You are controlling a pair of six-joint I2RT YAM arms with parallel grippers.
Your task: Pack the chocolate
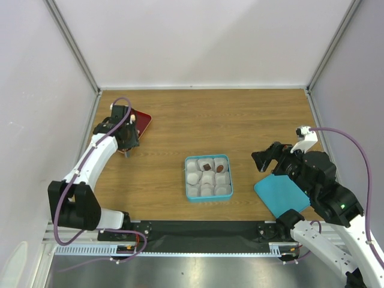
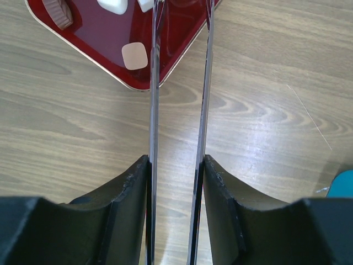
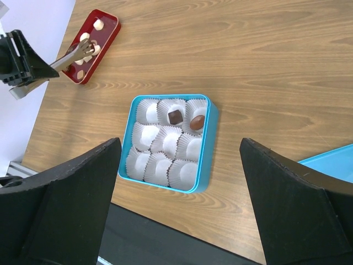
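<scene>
Two of the nine paper cups (image 3: 148, 110) in the blue box (image 3: 208, 144) are filled: a dark chocolate (image 3: 175, 116) sits in the middle cup of the top row and a rounder brown chocolate (image 3: 197, 122) in the cup to its right; the other seven cups hold nothing. The box lies near the middle of the bench (image 1: 240, 120). More pieces lie on the red tray (image 2: 99, 33) at the upper left of the overhead view, among them a tan square chocolate (image 2: 134, 56) near the tray's corner, a brown fluted one (image 2: 58, 12) and white pieces (image 2: 113, 5) at the top edge of the left wrist view. The left claw (image 2: 176, 165) is partly closed on a pair of thin metal tongs (image 2: 154, 83), whose two blades reach out over the tray's corner with a gap between them; their tips are cut off in the left wrist view, and the other views are too small to show whether they pinch anything. The right claw (image 3: 179, 144) stands wide apart and holds nothing, hanging above the bench on the right, near a blue lid (image 1: 282, 195).
</scene>
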